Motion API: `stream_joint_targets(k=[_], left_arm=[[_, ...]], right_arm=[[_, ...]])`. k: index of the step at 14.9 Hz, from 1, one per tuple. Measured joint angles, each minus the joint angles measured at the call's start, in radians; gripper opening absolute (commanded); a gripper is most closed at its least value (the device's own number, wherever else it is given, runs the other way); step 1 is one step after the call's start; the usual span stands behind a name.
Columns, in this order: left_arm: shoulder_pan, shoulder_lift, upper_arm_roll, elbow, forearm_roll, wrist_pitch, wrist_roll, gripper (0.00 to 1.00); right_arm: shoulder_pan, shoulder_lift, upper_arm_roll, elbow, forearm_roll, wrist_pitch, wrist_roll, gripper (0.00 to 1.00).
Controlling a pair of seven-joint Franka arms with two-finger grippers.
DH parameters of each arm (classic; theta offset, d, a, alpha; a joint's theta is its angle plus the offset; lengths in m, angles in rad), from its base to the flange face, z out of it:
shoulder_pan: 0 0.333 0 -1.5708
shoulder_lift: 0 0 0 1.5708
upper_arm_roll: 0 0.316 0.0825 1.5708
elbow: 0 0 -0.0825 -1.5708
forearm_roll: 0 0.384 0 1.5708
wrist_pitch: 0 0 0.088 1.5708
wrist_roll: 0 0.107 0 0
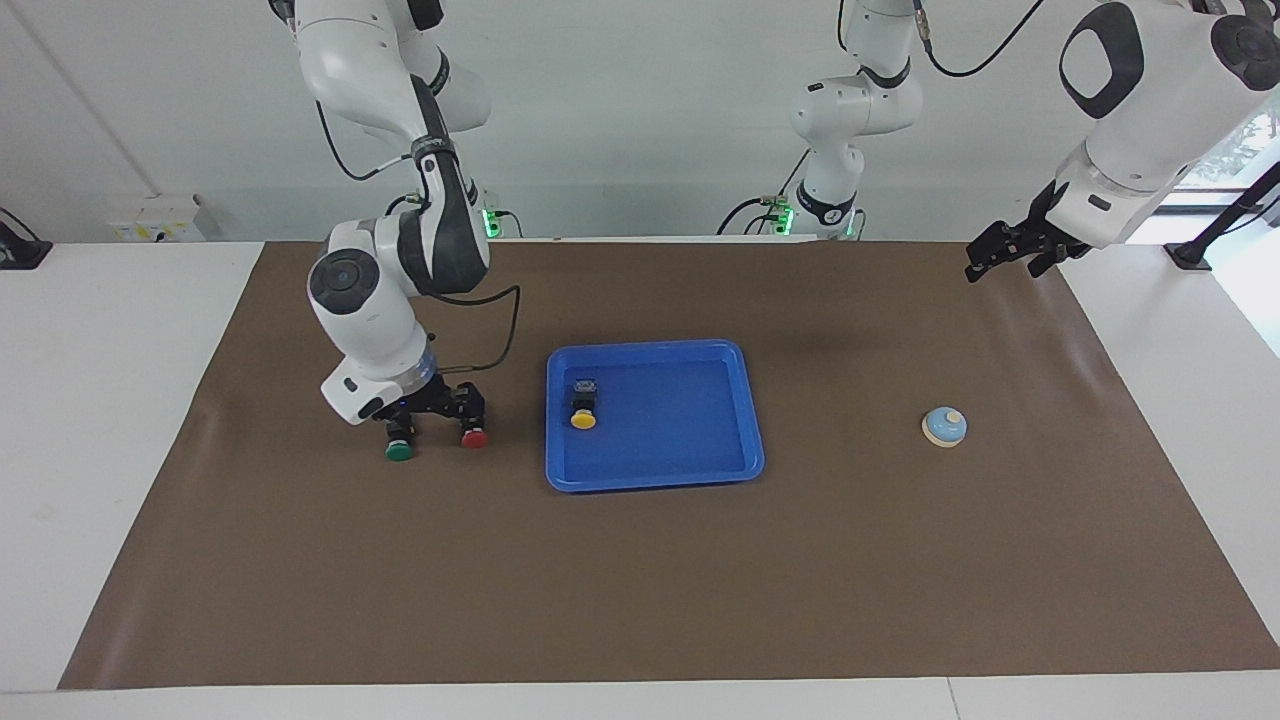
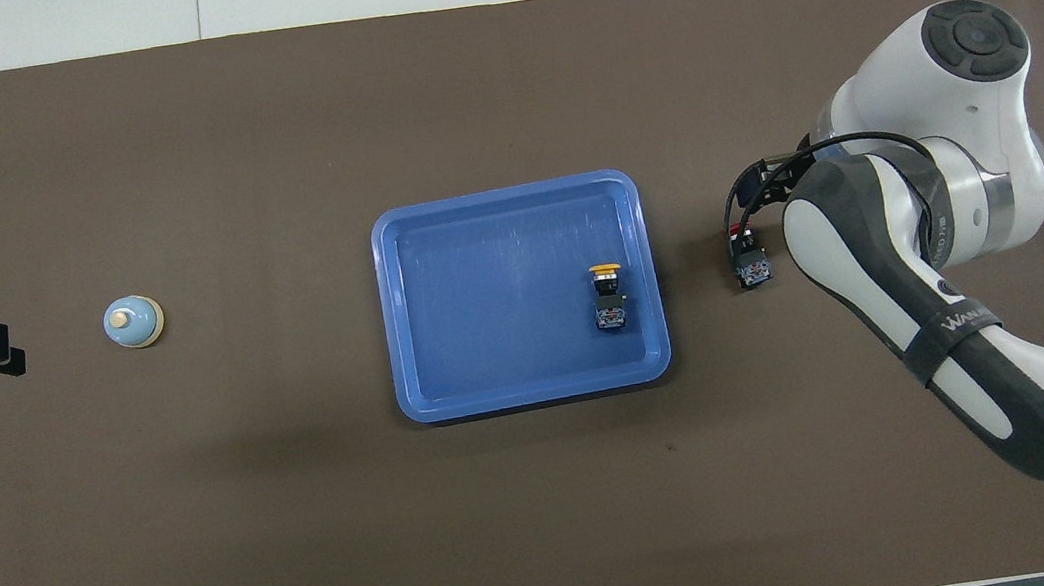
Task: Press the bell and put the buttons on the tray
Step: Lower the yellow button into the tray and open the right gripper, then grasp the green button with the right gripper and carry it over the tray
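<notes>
One yellow button [image 1: 583, 408] lies in tray [image 1: 735, 400], cap away from robots. Right gripper [image 1: 432, 410] low btwn green button [image 1: 400, 445] & red button [image 1: 473, 432], grip can't tell. Left gripper [image 1: 1000, 250] waits raised, jaws open; bell [image 1: 944, 426] apart.

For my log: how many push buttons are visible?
3. The yellow-capped black button lies in the blue plastic tray; the green-capped and red-capped ones sit on the table under the right gripper.
</notes>
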Motion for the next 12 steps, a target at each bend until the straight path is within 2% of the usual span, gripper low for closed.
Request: stream_joint_targets(k=[4, 11, 12], left_arm=[[0.0, 0.0, 0.0, 0.0, 0.0, 0.0, 0.0, 1.0], [0.0, 0.0, 0.0, 0.0, 0.0, 0.0, 0.0, 1.0], [0.0, 0.0, 0.0, 0.0, 0.0, 0.0, 0.0, 1.0]], right_arm=[[-0.06, -0.004, 0.0, -0.04, 0.0, 0.038, -0.19, 1.0], [-0.095, -0.012, 0.0, -0.165, 0.0, 0.169, -0.288, 1.0], [-0.102, -0.012, 0.0, -0.176, 0.0, 0.181, -0.3, 0.94]])
